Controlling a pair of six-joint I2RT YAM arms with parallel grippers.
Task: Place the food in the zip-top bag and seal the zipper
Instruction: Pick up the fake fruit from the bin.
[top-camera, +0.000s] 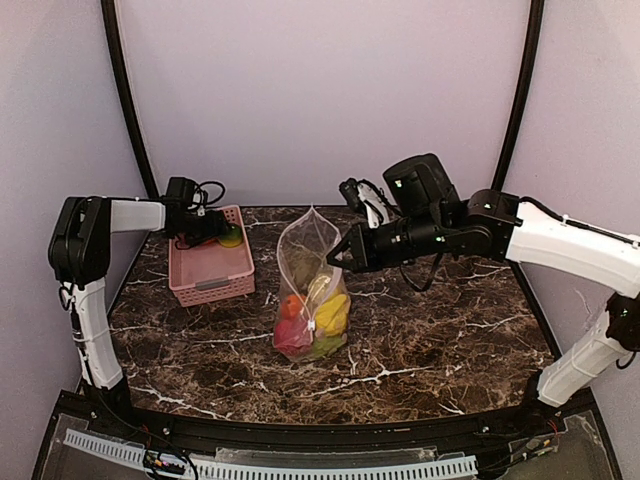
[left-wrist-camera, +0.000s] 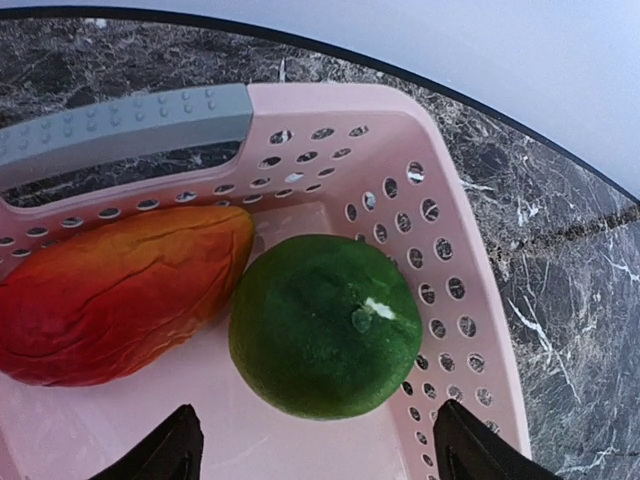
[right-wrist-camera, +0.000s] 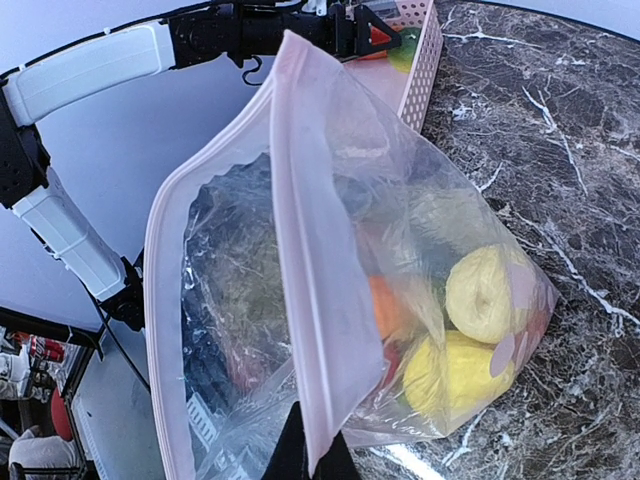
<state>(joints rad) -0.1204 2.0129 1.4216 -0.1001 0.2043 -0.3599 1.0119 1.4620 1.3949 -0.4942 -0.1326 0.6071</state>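
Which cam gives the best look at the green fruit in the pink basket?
Left wrist: the green fruit sits mid-frame, whole and sharp, in the pink basket. Top external shows only a sliver beside the left gripper; right wrist catches a small green patch beyond the bag.

Left arm (top-camera: 135, 215) holds jaws apart; right arm (top-camera: 565, 240) holds jaws pinched.
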